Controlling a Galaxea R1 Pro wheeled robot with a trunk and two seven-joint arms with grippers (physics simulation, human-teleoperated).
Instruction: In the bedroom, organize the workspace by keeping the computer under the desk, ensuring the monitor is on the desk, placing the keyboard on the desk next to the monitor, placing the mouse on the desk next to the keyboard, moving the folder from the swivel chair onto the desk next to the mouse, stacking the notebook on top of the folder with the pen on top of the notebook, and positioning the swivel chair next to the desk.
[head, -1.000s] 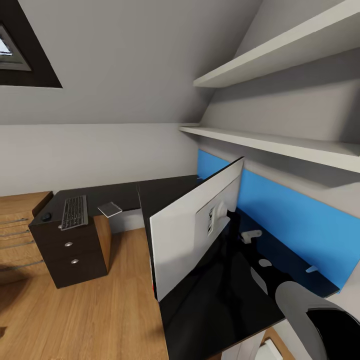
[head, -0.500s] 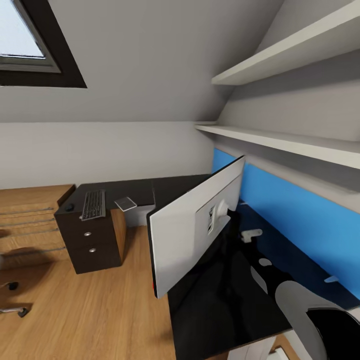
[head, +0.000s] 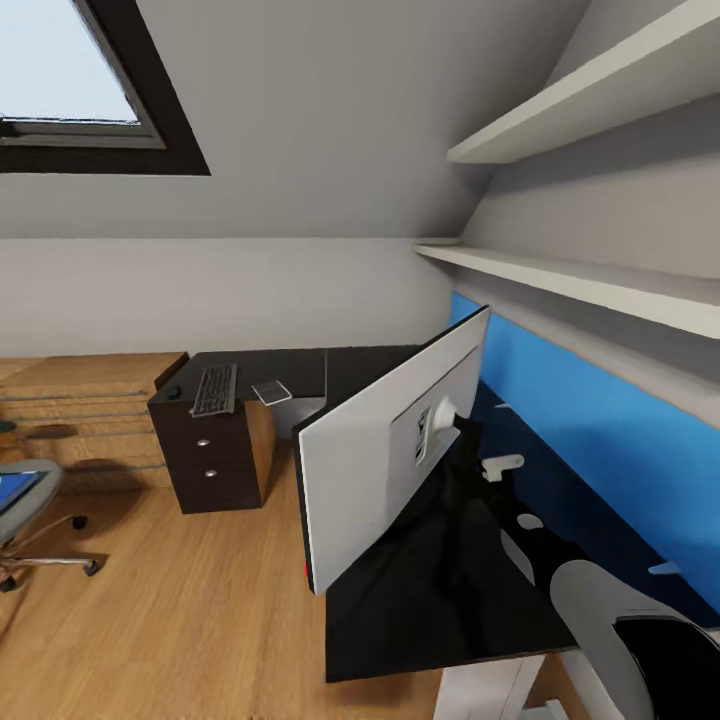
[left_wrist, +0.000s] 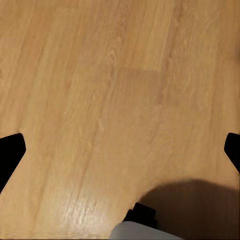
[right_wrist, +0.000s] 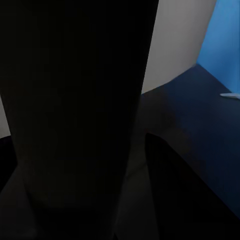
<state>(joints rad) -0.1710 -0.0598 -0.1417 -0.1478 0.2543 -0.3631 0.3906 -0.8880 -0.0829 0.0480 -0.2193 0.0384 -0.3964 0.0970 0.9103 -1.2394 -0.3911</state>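
Note:
The monitor (head: 380, 460) hangs tilted over the black desk (head: 440, 600), its pale back towards me. My right arm (head: 640, 640) reaches in behind it. A black surface (right_wrist: 75, 100) sits right against the right wrist camera, and the gripper's dark fingers show on either side of it. On the desk's far wing lie the keyboard (head: 215, 390), the mouse (head: 173, 392) and the notebook (head: 272, 391). The swivel chair (head: 30, 520) stands at the left edge with the blue folder (head: 15, 490) on its seat. My left gripper (left_wrist: 120, 150) is open over bare floor. The computer and pen are out of view.
A black three-drawer unit (head: 215, 460) stands under the keyboard, beside a wooden drawer chest (head: 90, 410). A blue back panel (head: 590, 440) and two wall shelves (head: 580, 285) run along the right. Wooden floor (head: 180, 610) lies between the chair and the desk.
My view has swung left: the desk wing and drawers slid right in the picture and the chair with the folder came in. The monitor kept its place in my view.

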